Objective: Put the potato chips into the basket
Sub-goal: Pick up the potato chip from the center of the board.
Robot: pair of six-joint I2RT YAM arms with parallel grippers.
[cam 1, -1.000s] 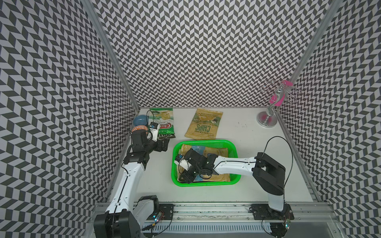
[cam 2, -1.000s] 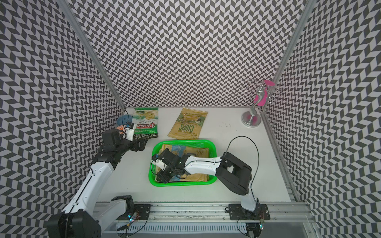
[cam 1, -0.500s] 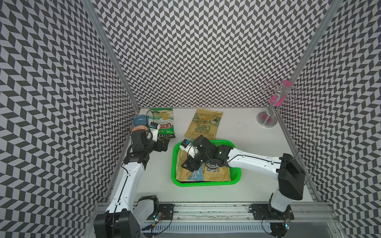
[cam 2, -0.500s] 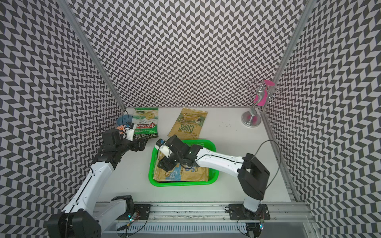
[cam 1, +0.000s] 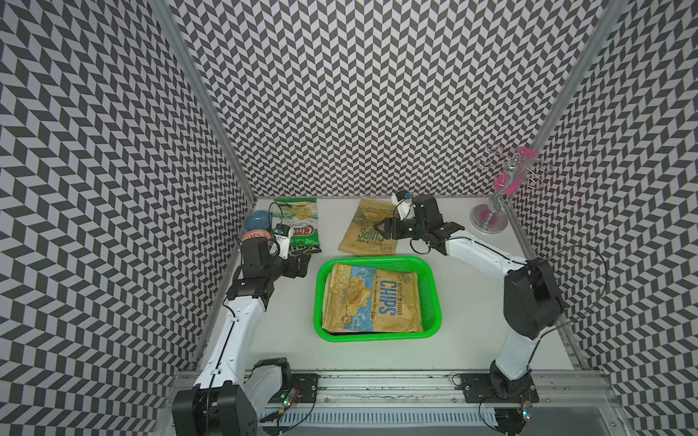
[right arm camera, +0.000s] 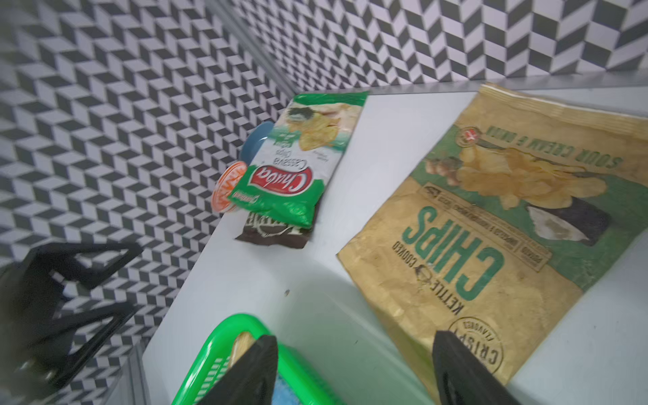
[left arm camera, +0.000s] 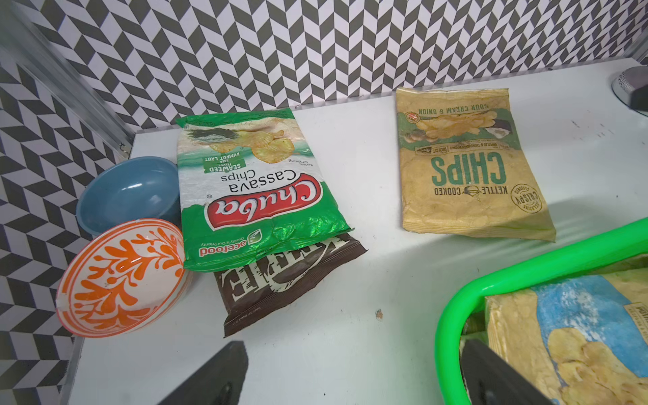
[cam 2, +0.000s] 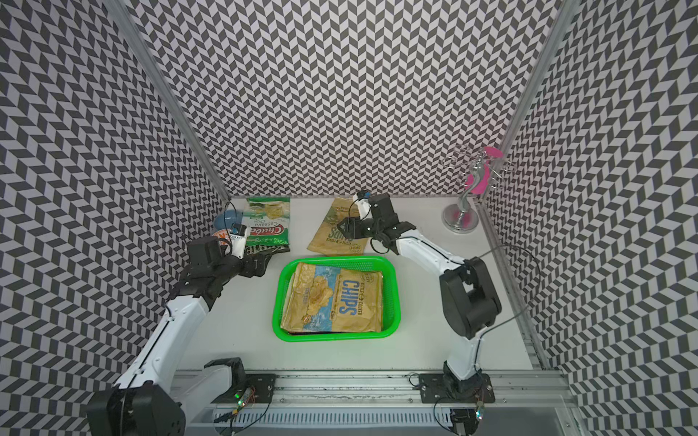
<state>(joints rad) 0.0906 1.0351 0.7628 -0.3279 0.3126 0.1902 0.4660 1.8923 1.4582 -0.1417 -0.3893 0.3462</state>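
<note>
White tabletop, chevron walls. Your blue-printed CHIPS bag [cam 1: 374,302] lies flat inside the basket [cam 1: 377,260]. Green-printed CHIPS bag [cam 1: 359,241] lies just behind the basket, right gripper [cam 1: 379,228] over it, spread wide and empty. Left gripper [cam 1: 302,264] sits beside the basket, also spread and empty.

Bare table [left arm camera: 371,168] between Chuba bag [left arm camera: 252,182], tan bag [left arm camera: 466,164]; blue bowl [left arm camera: 129,193], orange bowl [left arm camera: 119,277] crowd Chuba bag.
</note>
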